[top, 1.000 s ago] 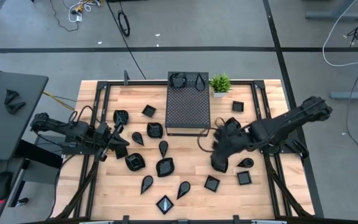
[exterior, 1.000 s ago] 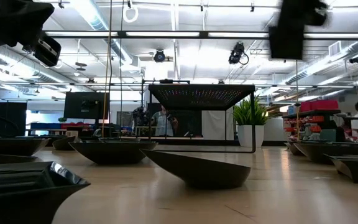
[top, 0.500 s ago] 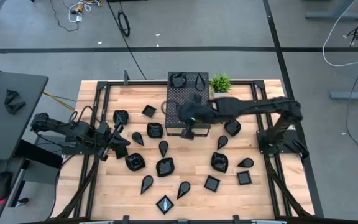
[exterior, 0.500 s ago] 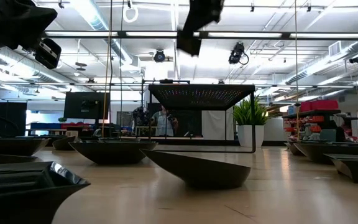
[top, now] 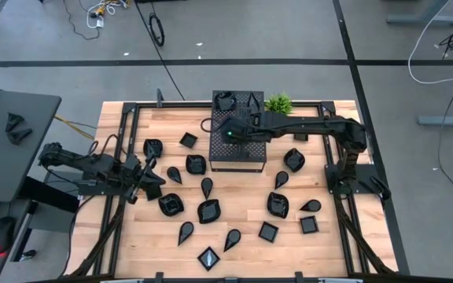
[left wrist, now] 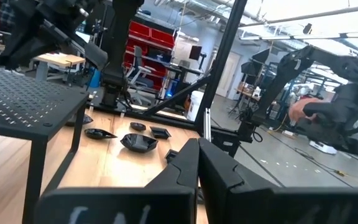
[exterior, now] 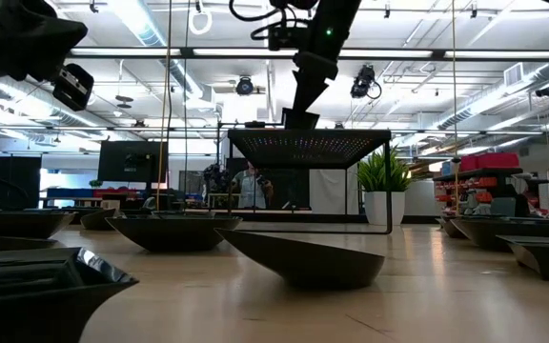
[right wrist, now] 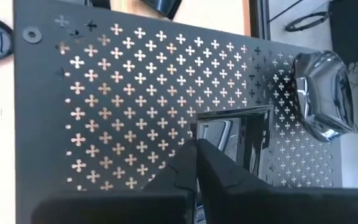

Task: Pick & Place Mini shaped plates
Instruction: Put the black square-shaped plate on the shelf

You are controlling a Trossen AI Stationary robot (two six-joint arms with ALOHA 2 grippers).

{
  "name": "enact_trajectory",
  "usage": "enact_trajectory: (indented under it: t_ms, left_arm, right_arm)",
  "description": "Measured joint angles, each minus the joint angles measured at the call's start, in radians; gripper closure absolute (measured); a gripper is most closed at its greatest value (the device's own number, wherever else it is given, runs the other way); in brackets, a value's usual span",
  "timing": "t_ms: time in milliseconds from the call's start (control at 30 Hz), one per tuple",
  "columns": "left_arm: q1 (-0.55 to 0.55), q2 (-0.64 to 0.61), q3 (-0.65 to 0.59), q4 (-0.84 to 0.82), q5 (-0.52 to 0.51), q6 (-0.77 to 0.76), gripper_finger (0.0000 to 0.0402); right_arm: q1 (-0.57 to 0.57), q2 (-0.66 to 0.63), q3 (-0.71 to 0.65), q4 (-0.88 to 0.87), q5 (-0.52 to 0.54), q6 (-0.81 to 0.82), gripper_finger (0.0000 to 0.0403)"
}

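Observation:
Many glossy black mini plates lie scattered on the wooden table (top: pixel 171 236), among them a leaf plate (top: pixel 278 204) and a square one (top: pixel 268 232). Two more plates (top: pixel 226 101) (top: pixel 253 101) rest on the far end of the perforated black box (top: pixel 238 153). My right gripper (top: pixel 230 132) (right wrist: pixel 196 152) reaches over the box top (right wrist: pixel 123 93), shut on a square plate (right wrist: pixel 238 140). My left gripper (top: pixel 152 179) (left wrist: pixel 197 155) waits shut and raised near the table's left side. My right gripper pinches the square plate by one rim (right wrist: pixel 207 134) between its two fingers, coming from above and pointing down. In the low view the plate (exterior: pixel 300 117) sits at the box top's height. Whether it rests on the box, I cannot tell.
A small green plant (top: pixel 278 104) stands by the box's far right corner. Black frame rails (top: pixel 128 126) run along the table's edges. Another glossy plate (right wrist: pixel 325 93) lies on the box close to the held one. Bare perforated top stretches toward the box's near end.
My right arm has swung from the plates at the table's right side up and toward the far left, over the box. It has then come down until the gripper hangs just above the box top. The left arm has kept still.

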State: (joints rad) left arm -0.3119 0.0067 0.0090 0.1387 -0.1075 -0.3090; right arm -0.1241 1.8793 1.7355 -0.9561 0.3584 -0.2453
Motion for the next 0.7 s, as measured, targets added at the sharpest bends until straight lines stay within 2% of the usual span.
enact_trajectory:
  t_ms: [300,700]
  left_arm:
    - [0.0,0.0,0.0,-0.003,0.007,-0.002,0.039]
    - [0.0,0.0,0.0,-0.002,0.007,-0.003,0.039]
  right_arm:
    - [-0.002,0.011,-0.015,-0.033,0.002,0.0,0.0392]
    - [-0.002,0.011,-0.092,0.016,0.038,0.007,0.0391]
